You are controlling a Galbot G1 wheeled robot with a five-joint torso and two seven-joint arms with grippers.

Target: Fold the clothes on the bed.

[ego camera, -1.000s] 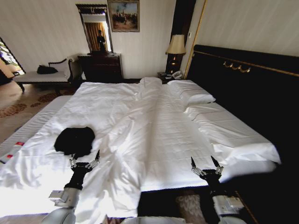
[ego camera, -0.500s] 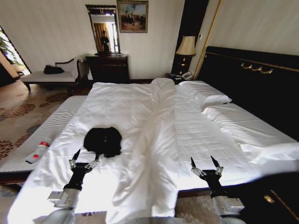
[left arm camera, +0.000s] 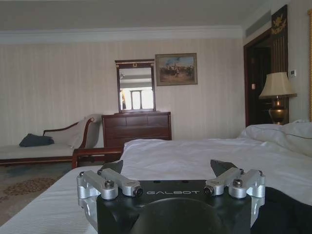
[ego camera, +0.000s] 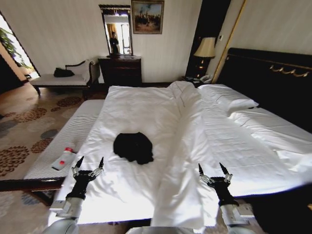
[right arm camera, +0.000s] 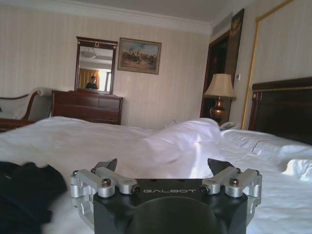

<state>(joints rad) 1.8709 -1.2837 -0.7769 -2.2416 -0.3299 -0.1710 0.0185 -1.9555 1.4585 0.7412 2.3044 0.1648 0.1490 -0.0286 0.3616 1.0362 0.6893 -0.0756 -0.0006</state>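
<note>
The clothes, a crumpled black T-shirt (ego camera: pixel 132 147), lie in a heap on the white duvet of the bed (ego camera: pixel 146 105), near its front edge. My left gripper (ego camera: pixel 91 161) hovers open, just in front of and left of the heap. Farther right, my right gripper (ego camera: pixel 210 168) hangs open over a raised duvet fold. In the left wrist view the left gripper (left arm camera: pixel 168 168) is open, with the shirt (left arm camera: pixel 287 209) beside it. From the right wrist, the right gripper (right arm camera: pixel 163 165) is open and the shirt (right arm camera: pixel 24 195) lies off to one side.
A striped bench (ego camera: pixel 68 136) runs along the bed's left side with a white and red bottle (ego camera: pixel 63 158) on it. Pillows (ego camera: pixel 229 95) and the dark headboard (ego camera: pixel 273 80) stand at the right. A chaise (ego camera: pixel 58 80), dresser (ego camera: pixel 121 70) and lamp (ego camera: pixel 205 48) line the far wall.
The whole picture has shifted: the camera has moved along the bed's edge, so the shirt now sits nearer the middle. Both grippers stay open in the same pose.
</note>
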